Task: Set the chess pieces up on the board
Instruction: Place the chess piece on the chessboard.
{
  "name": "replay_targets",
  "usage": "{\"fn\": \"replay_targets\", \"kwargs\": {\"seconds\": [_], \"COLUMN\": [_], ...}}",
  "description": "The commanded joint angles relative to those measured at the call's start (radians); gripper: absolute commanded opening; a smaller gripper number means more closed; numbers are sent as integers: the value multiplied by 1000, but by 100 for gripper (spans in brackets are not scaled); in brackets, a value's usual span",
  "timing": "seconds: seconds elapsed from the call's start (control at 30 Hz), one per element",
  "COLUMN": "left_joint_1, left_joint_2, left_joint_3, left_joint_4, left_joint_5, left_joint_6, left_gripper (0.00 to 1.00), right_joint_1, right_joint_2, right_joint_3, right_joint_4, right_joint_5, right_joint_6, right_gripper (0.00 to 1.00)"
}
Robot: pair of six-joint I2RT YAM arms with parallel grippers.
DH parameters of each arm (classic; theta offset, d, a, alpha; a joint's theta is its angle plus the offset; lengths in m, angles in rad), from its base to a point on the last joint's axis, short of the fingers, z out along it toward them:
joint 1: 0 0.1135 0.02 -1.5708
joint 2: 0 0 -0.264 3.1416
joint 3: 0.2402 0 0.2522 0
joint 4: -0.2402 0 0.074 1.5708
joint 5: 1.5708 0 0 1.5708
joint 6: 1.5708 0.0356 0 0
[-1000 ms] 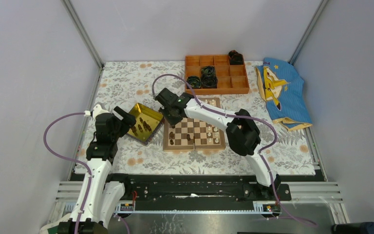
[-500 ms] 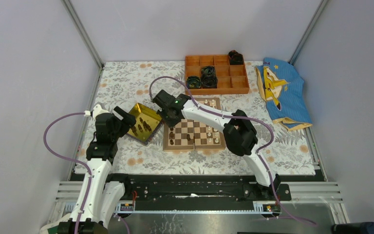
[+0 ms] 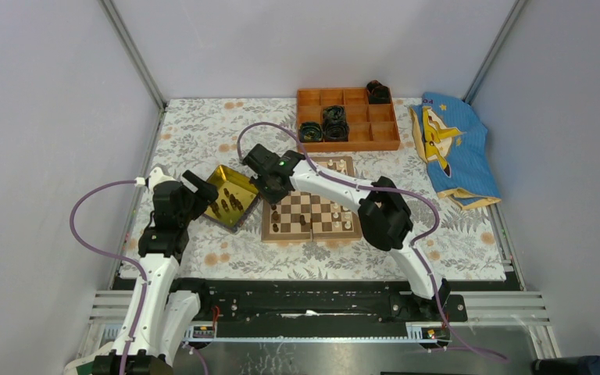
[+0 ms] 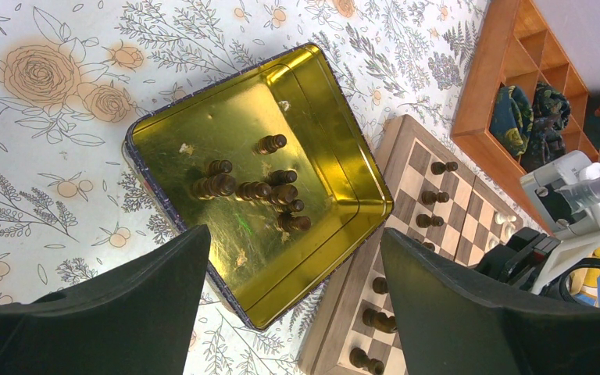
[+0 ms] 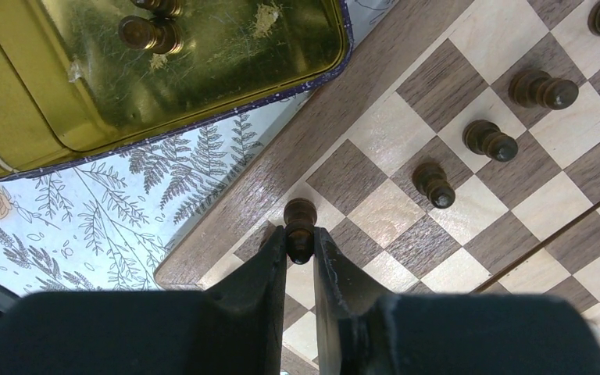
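Dark-brown wooden chess piece (image 5: 300,226): light, rigid, slick | gripped at neck by right fingers (image 5: 269,266), checked wooden board (image 5: 380,215) 9 o'clock edge | left fingers (image 4: 125,312) released

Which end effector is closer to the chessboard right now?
Right. The right end effector is over the chessboard's edge by the gold tray, shut on a dark chess piece. The left end effector hangs open above that tray, beside the board.

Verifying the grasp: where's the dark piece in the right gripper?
Right wrist view: the dark piece is pinched in the right gripper, over the board's edge squares beside the gold tray.
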Motion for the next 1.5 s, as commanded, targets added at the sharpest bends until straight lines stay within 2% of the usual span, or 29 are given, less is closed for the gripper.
{"fn": "replay_targets", "kwargs": {"seconds": [0.0, 0.87, 1.47], "left_joint_1": [-7, -7, -6], "left_joint_2": [-4, -5, -7], "left_joint_3": [-5, -6, -8], "left_joint_4": [46, 46, 46], "left_joint_5": [4, 7, 7], "left_joint_6": [2, 4, 3], "left_gripper": [88, 88, 88], "right_joint_1": [13, 14, 14], "right_joint_2": [14, 7, -12], "right_joint_3": [47, 13, -2], "right_joint_4": [-34, -16, -10], "right_joint_5": [-8, 26, 35], "right_joint_6": [-15, -20, -20], "right_gripper": [9, 11, 7]}}
